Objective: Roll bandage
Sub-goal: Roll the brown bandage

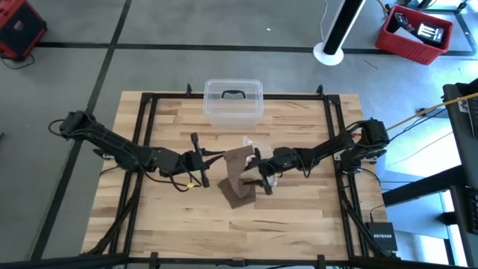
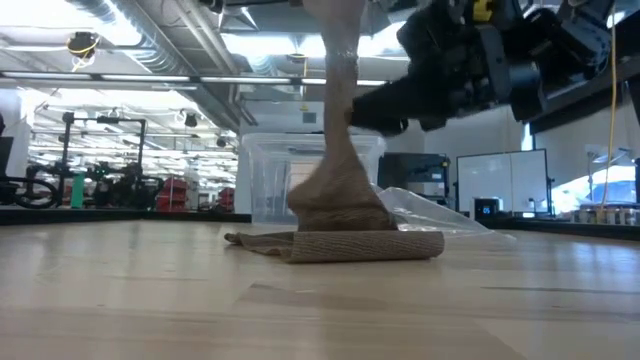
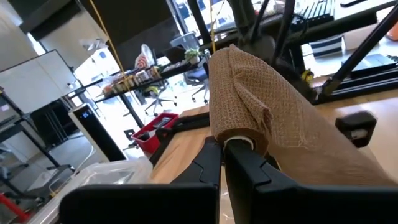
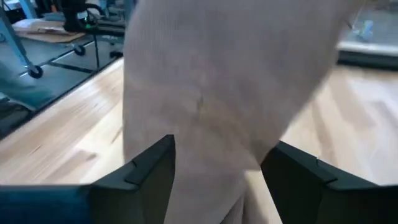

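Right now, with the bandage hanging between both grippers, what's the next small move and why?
Probably close the right gripper on the bandage: its fingers stand open either side of the hanging strip, while the left gripper is shut on the upper end. The lower end still lies unrolled on the table, so steadying it should help rolling.

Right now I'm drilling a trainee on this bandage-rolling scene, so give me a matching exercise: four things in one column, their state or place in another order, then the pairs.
Things:
1. left gripper
2. right gripper
3. bandage
4. clear plastic box

States or places:
A. open, fingers either side of the hanging fabric
B. at the far edge of the table, dark handle on top
C. shut on the fabric's raised end
D. partly lifted, its lower end lying on the table

Pairs: 1-C, 2-A, 3-D, 4-B
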{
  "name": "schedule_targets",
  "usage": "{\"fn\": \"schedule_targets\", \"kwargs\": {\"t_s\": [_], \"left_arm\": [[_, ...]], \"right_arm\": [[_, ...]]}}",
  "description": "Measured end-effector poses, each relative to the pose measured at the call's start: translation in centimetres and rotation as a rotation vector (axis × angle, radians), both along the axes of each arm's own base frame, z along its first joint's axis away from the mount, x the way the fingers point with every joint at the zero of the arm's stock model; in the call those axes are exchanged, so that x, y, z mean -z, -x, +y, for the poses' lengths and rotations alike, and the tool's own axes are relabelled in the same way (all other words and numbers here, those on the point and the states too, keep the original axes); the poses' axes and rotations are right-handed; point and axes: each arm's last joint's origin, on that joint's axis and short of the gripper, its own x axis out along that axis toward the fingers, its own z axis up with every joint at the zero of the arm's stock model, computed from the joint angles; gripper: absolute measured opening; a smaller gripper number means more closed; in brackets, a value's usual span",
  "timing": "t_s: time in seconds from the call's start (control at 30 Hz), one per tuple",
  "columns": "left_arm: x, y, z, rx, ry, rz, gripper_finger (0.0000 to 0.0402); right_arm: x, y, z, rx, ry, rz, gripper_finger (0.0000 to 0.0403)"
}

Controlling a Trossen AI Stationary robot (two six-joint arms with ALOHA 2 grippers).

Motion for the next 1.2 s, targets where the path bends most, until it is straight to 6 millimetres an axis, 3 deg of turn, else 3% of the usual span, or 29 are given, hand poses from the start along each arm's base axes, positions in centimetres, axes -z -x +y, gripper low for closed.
{"fn": "schedule_targets", "kwargs": {"t_s": [0.23,0.6,0.93,1.07,1.2], "left_arm": [[0.1,0.1,-0.3,0.013,0.009,0.007,0.0000],[-0.1,0.4,-1.3,0.050,0.035,-0.025,0.0000],[-0.3,0.5,-1.5,0.054,0.017,-0.032,0.0000],[-0.8,0.6,-1.7,0.037,-0.017,-0.032,0.0000],[-2.5,1.1,-2.1,0.007,-0.076,-0.058,0.0000]], "right_arm": [[2.3,-0.3,0.2,-0.035,-0.078,0.028,0.0230],[4.0,-1.2,0.3,-0.025,-0.141,-0.051,0.0230],[1.5,-4.1,0.7,-0.084,-0.073,-0.162,0.0230],[1.4,-4.1,0.8,-0.104,-0.078,-0.130,0.0230],[-0.8,-3.6,0.7,-0.103,-0.074,-0.111,0.0230]]}}
